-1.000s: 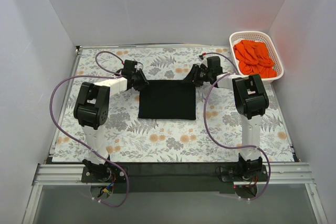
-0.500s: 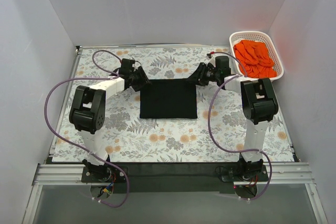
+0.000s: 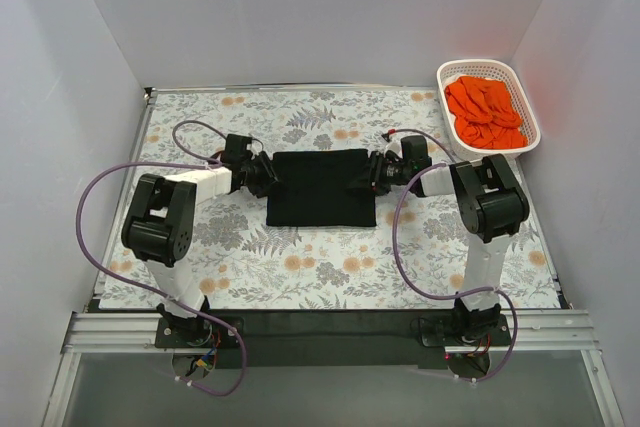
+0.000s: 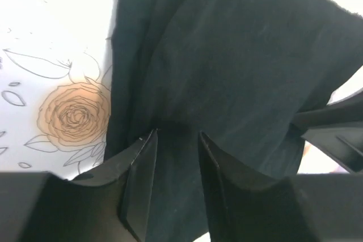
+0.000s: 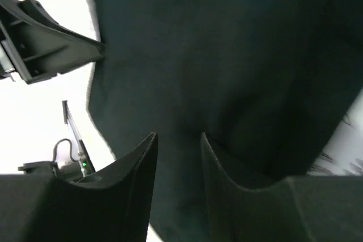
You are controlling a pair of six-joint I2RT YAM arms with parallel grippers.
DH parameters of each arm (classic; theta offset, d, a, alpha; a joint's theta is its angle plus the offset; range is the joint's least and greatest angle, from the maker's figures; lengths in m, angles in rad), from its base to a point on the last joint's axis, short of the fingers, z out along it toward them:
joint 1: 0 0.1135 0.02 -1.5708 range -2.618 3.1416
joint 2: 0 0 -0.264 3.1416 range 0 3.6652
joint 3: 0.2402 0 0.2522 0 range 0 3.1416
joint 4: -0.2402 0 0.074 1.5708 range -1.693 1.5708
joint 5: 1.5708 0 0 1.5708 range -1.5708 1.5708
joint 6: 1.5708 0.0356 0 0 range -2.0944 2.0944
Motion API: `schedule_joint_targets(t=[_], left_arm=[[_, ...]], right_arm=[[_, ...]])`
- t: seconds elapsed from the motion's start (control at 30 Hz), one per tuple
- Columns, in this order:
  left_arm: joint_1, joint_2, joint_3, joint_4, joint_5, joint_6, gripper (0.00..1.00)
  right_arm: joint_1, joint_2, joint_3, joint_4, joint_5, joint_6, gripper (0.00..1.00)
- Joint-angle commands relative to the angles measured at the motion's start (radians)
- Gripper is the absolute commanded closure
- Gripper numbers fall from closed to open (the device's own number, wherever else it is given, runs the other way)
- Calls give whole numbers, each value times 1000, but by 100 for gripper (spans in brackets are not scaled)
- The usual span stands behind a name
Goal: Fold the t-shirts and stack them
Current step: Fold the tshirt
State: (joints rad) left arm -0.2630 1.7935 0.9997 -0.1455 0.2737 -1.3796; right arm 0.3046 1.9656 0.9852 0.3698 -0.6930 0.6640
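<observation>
From above, the black t-shirt lies folded into a flat rectangle in the middle of the flower-printed counter. The left end effector reaches in low at its left edge and the right end effector at its right edge, both touching the upper half of the cloth. At the far right corner sits a white basket with the orange t-shirts heaped inside, well apart from the black one.

From the left wrist, the two fingers stand a little apart, and black cloth fills the view beyond their tips and shows through the gap. I cannot tell whether they pinch it. An orange rose on the counter print shows just beside the shirt's edge.

From the right wrist it looks much the same: fingers a little apart, dark cloth across the gap and ahead, the grip impossible to judge. The left end effector shows at the far edge of the cloth.
</observation>
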Motion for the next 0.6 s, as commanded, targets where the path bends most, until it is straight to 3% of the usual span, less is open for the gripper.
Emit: schedule_joint_targets(t=[0.0,0.17,0.3,0.57], left_arm=[[5,7,-35,17,-14,-1,66],[21,-69,-87,-15,-27,17,69],[21,-198,-81,-87,-42,63,64],[-50,-402,-145,-123,44,2,60]], right_arm=[[-38,33,-45,52,-17,-64,62],[-84,-13,-92,52,-60,-99,63],[-67,-127,-92,47,-120,-63,63],[117,-231,-82,50,-119,19,64]])
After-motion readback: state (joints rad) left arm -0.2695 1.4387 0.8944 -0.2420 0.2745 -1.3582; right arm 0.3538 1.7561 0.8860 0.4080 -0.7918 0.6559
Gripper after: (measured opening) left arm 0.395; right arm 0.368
